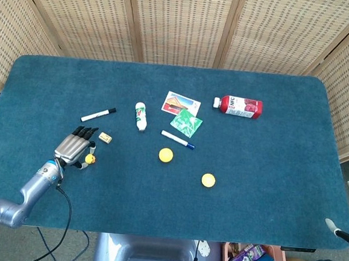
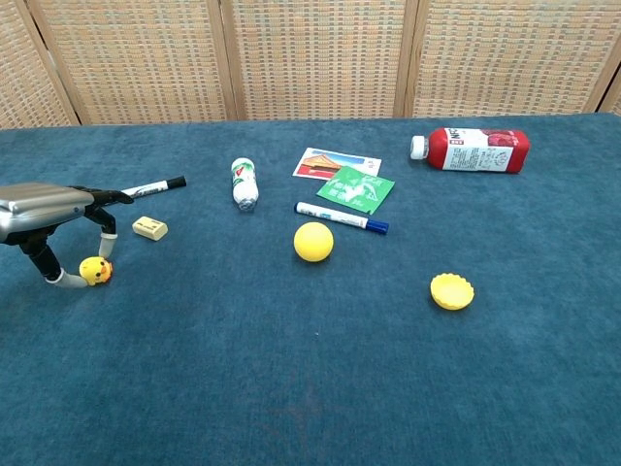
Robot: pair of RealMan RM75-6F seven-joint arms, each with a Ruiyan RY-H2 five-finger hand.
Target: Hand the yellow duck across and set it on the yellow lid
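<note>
Chest view — yellow duck on table, left robot hand fingertips closing around it — grip unclear.

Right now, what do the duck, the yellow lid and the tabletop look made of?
Yellow duck: probably rubber or soft plastic, smooth rounded body; the left hand has fingers around it.
Yellow lid: likely moulded plastic, scalloped rim, slight gloss.
Table: covered in blue cloth, felt or short carpet, matte and fuzzy-looking.

Right robot hand cut off at head view's edge; yellow duck in plain view between left robot hand's fingertips.
</note>
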